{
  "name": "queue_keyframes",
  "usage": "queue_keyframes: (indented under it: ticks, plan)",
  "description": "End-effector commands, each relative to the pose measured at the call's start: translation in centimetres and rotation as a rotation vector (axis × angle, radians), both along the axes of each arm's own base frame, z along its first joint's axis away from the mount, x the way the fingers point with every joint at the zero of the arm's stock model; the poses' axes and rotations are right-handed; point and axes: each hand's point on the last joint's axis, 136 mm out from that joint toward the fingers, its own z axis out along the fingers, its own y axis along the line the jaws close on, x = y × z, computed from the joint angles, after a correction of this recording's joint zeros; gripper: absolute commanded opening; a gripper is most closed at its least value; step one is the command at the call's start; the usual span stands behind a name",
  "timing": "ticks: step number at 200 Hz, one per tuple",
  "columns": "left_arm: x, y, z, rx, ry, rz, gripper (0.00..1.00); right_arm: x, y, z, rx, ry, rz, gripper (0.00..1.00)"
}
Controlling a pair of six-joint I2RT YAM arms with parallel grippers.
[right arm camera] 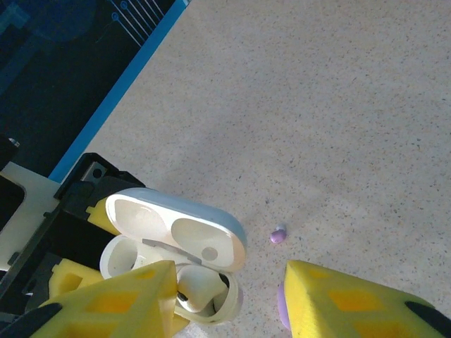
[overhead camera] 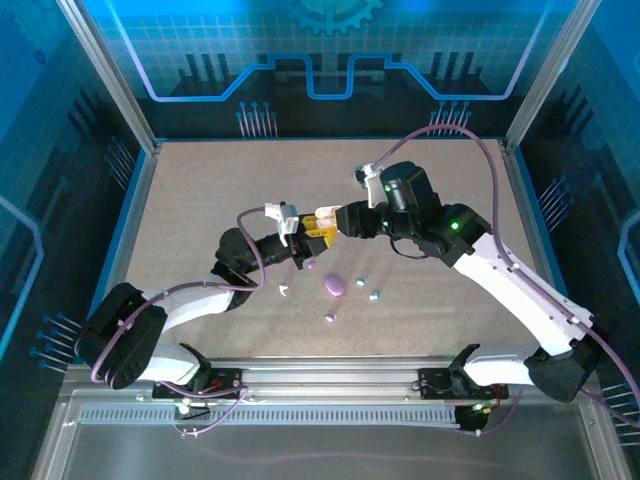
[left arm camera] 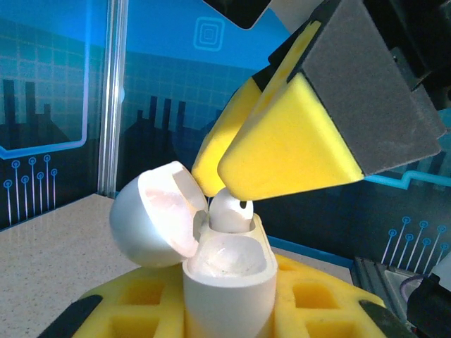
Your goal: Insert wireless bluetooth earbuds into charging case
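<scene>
Top cam overhead, wrist cams near case

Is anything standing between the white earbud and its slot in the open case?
Nothing visible blocks it. The white earbud already sits partly in its slot of the white case, whose lid is tilted back; the right hand is close above it.

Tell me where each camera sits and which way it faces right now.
Top external: above and behind the bases, looking down at the table; shows left gripper, right gripper.
Left wrist: looks forward over the left gripper toward the right gripper.
Right wrist: looks down past the right gripper at the table.
Shared: both wrists see the open white charging case.
</scene>
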Motion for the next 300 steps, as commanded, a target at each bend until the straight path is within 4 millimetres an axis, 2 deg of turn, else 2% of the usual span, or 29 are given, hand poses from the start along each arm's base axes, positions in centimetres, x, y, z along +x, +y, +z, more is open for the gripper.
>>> queue_keyframes:
  ticks: [1, 35, 54, 67, 85, 106, 136, 193, 233, 268, 300]
  plan:
    - [-1.0, 0.3, 2.2, -0.026, -0.104, -0.003, 0.19, 0.0, -0.4, 1.0, 0.012, 0.004, -0.011, 0.46]
    - [-0.7, 0.6, 1.5, -0.011, -0.098, 0.034, 0.19, 0.1, -1.0, 4.1, 0.077, -0.077, -0.035, 0.52]
    - [-0.3, 1.2, 1.0, -0.005, -0.090, 0.070, 0.19, 0.4, -2.3, 5.8, 0.094, -0.117, -0.082, 0.55]
    - [-0.3, 1.6, 0.8, -0.005, -0.087, 0.086, 0.19, 0.8, -3.5, 6.0, 0.100, -0.114, -0.133, 0.56]
    - [-0.2, 2.4, 0.7, -0.004, -0.085, 0.106, 0.20, 1.6, -5.3, 4.9, 0.106, -0.060, -0.207, 0.56]
    - [0.4, 3.9, 0.5, -0.004, -0.073, 0.150, 0.20, 2.2, -6.8, 2.5, 0.100, 0.024, -0.273, 0.56]
    - [1.4, 6.6, 0.4, 0.003, -0.046, 0.220, 0.20, 2.6, -7.1, -1.9, 0.042, 0.154, -0.298, 0.56]
    - [5.0, 13.3, 0.1, 0.018, 0.022, 0.430, 0.20, 2.2, -1.6, -10.3, -0.071, 0.376, -0.169, 0.50]
    - [6.8, 17.8, 0.1, -0.004, 0.046, 0.561, 0.20, 0.9, 4.4, -16.5, -0.185, 0.476, -0.079, 0.49]
    - [7.2, 20.4, 0.3, -0.019, 0.045, 0.632, 0.19, -0.6, 9.5, -21.2, -0.275, 0.535, -0.003, 0.48]
    - [7.2, 20.8, 0.3, -0.016, 0.042, 0.644, 0.19, -1.7, 12.6, -23.8, -0.370, 0.546, 0.042, 0.50]
